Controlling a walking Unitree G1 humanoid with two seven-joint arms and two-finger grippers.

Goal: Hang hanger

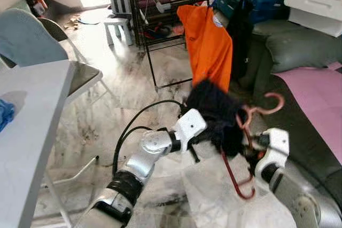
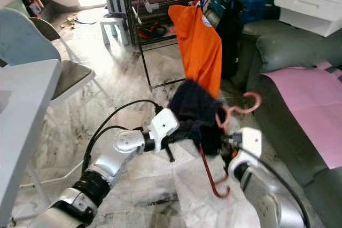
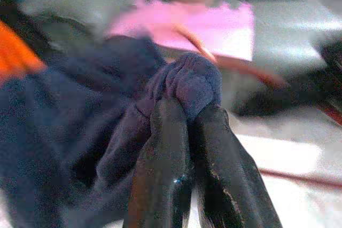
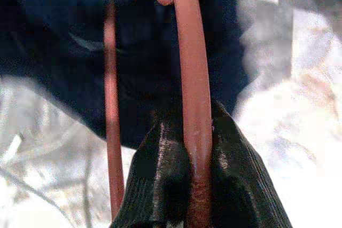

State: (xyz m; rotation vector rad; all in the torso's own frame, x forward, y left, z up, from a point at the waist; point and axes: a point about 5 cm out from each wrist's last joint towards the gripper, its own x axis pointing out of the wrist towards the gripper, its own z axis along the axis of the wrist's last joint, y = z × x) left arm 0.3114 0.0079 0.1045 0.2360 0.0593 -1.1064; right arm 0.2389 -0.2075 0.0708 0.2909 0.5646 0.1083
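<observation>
**Both grippers on the hanger and its dark garment, in front of the rack**

The right gripper [image 4: 199, 185] has its two black fingers pressed together on the red bar of the hanger [image 1: 239, 177], so the hanger is clamped between them. The hanger's pink hook [image 1: 270, 104] points up and toward 2 o'clock from the gripper, above the grey sofa [image 1: 299, 52] (the hook is free in the air, touching nothing).

The left gripper [image 3: 184, 148] is closed on a bunched fold of the navy garment [image 1: 216, 113]; the cloth bulges out just beyond its fingertips. This garment hangs over the hanger, between the two grippers, at the centre of the head view.

At 12 o'clock from the garment an orange shirt [image 1: 208, 44] hangs on the black drying rack [image 1: 155, 4]. At 9 o'clock stand a white table [image 1: 32, 126] and a chair [image 1: 32, 41]. The floor is pale marble [image 1: 123, 84].
</observation>
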